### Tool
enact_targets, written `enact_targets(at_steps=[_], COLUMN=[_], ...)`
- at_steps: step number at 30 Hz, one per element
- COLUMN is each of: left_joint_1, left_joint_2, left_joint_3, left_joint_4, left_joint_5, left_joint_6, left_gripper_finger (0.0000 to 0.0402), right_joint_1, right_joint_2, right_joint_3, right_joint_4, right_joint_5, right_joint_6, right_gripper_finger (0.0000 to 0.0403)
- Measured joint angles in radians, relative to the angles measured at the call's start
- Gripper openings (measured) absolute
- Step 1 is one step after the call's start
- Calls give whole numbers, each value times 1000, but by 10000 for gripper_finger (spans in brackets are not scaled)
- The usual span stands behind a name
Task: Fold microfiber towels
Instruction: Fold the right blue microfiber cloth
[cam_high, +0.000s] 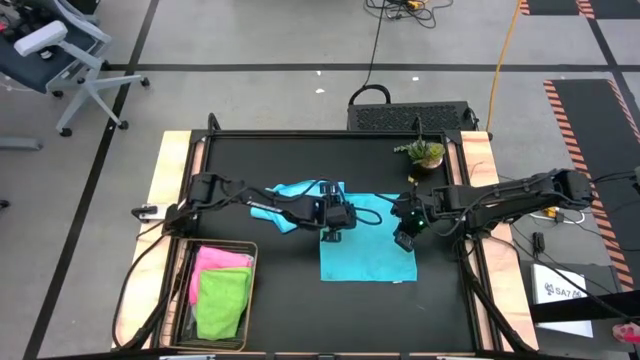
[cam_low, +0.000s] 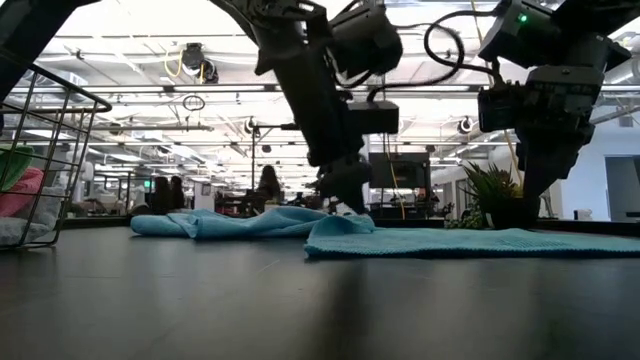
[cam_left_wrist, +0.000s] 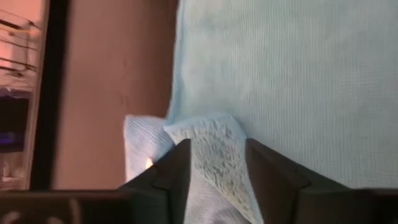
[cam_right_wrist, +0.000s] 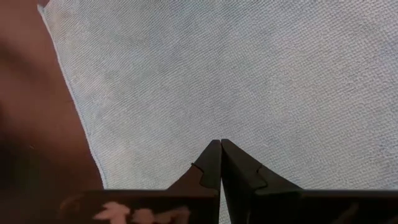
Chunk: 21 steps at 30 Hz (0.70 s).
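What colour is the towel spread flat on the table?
Light blue towel, clearest in the high view.

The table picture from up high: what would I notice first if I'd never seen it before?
The bright blue towel spread in the middle of the black table, with both arms over it. The left gripper has its fingers around a bunched fold at the towel's edge; the right gripper, shut, is over its other side. Next, the basket at the near left corner, holding a pink towel and a green towel.

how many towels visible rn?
4. Teal towel spread mid-table under both grippers; light blue towel bunched just behind it; pink towel and lime green towel in the wire basket. More may hide underneath those.
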Motion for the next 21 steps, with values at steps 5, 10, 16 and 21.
enact_targets(at_steps=[5,10,16,21], left_joint_1=[6,8,7,14], left_joint_2=[-1,-1,-1,0], left_joint_3=[2,2,-15,-16], left_joint_4=[-14,-15,-46,-65], left_joint_5=[7,69,180,112], left_joint_6=[8,-37,-37,-24], left_gripper_finger=[90,64,98,152], right_joint_1=[0,0,0,0], right_joint_2=[0,0,0,0], right_joint_3=[0,0,0,0], right_joint_4=[-1,0,0,0], right_joint_5=[0,0,-22,-28], right_joint_6=[0,0,0,0], right_gripper_finger=[0,0,0,0])
